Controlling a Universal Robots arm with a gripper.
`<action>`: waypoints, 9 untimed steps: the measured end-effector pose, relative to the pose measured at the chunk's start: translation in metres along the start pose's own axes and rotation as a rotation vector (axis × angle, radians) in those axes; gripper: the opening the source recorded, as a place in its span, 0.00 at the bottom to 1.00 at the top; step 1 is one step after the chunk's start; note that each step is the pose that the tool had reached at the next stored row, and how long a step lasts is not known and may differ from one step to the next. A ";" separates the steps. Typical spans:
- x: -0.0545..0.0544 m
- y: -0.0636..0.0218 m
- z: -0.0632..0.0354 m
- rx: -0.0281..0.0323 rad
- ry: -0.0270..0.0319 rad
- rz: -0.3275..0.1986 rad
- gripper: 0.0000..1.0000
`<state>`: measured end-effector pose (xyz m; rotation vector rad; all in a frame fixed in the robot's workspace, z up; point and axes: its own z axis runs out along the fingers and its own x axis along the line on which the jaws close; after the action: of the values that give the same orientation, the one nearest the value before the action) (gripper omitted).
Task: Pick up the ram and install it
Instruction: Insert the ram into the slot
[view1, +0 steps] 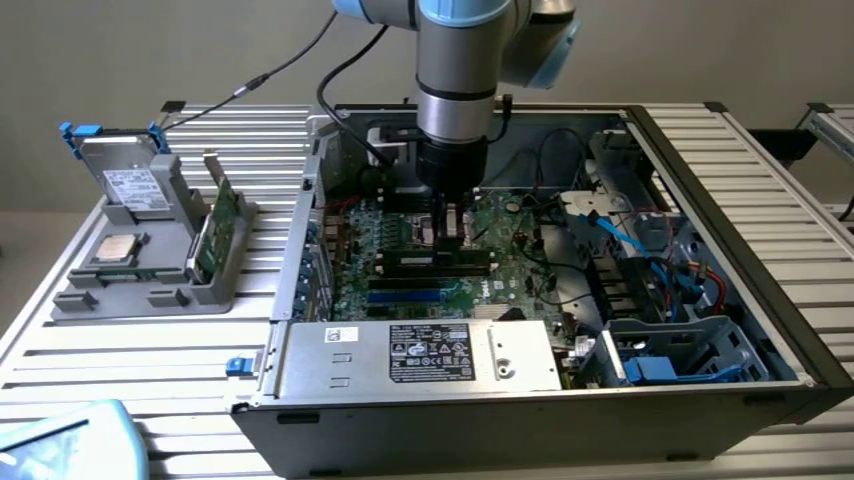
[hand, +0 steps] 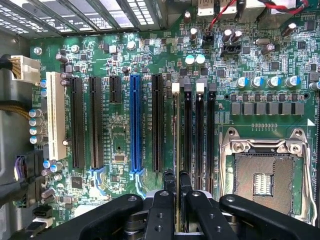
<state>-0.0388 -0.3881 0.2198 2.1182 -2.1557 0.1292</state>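
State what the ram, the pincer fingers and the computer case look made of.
Ram: thin greenish edge, likely circuit-board laminate.
Pincer fingers: matte black, plastic or coated metal, unclear which.
Computer case: dark grey sheet metal, judging by its thin folded walls.

Arm (view1: 461, 60) upright, wrist straight down, jaws low and pinched narrow on the ram (hand: 176, 140).

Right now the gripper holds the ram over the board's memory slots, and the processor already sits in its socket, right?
Not quite. The wrist view shows the socket empty. In the exterior view, the processor lies on the tray at that view's left. The rest holds: the gripper holds the ram over the memory slots.
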 end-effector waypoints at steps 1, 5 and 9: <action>0.000 0.0001 0.0001 0.0001 0.0003 0.000 0.15; -0.001 0.0001 0.0013 0.0006 0.0020 0.000 0.15; -0.001 0.0001 0.0012 0.0006 0.0019 0.000 0.15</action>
<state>-0.0390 -0.3869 0.2184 2.1174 -2.1550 0.1319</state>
